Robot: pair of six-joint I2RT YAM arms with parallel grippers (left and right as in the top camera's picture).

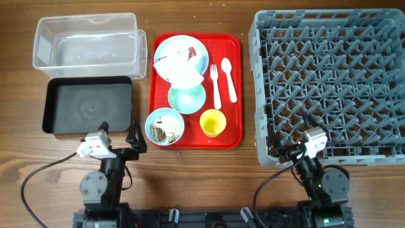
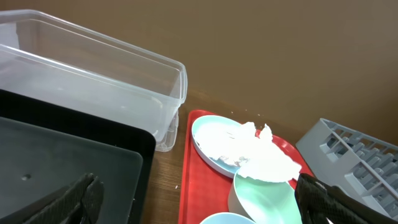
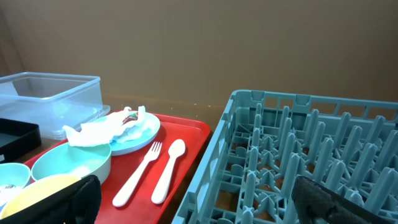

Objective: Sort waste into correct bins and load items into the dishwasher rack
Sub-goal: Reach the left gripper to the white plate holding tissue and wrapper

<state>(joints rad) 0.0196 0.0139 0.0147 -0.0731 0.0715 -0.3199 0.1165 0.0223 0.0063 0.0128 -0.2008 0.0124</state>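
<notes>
Currently the left pincer (image 2: 196, 196) and right pincer (image 3: 199, 202) both stand apart and empty at the front of the counter (image 1: 190, 183), while the napkin (image 1: 179, 68) lies on the plate (image 1: 172, 45) on the red tray (image 1: 234, 95), between tub (image 1: 85, 20) and rack (image 1: 329, 82).

Left black jointed arm (image 1: 104, 174): folded low over its base, with a white wrist camera housing (image 1: 93, 145) on top. Left black two-finger gripper (image 1: 136, 135): jaws spread wide, nothing held. In the left wrist view its fingers (image 2: 71, 199) sit at opposite lower corners of the frame.

Right black jointed arm (image 1: 323, 180): same folded posture. Right black two-finger gripper (image 1: 291, 138): jaws likewise wide apart and empty, with its fingers (image 3: 59, 202) also at the lower corners of the right wrist view.
</notes>
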